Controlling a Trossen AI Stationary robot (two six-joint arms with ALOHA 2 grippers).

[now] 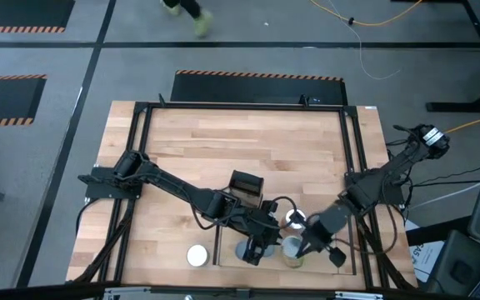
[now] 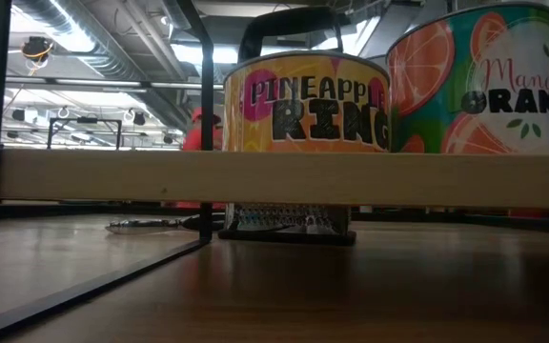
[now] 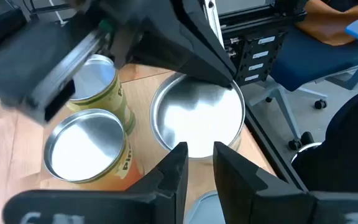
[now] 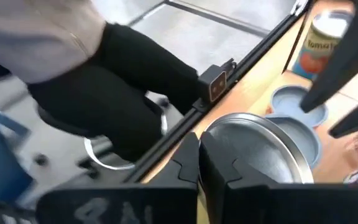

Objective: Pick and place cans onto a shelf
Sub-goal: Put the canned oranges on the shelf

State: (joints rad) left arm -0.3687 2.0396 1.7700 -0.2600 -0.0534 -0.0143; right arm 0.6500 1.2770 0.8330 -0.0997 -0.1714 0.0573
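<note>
Cans [image 1: 292, 250] crowd the shelf [image 2: 284, 178]; left pincer [image 3: 199, 163] apparently parted, right pincer [image 4: 199, 163] clenched on a can's rim.

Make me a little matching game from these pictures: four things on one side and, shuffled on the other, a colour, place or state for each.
Things:
1. pineapple can
2. mandarin orange can
3. white-topped can
4. right gripper

Descriptions:
A. fingers shut together
B. yellow label
C. stands alone, left of the other cans in the high view
D. teal label with orange slices

Pairs: 1-B, 2-D, 3-C, 4-A
</note>
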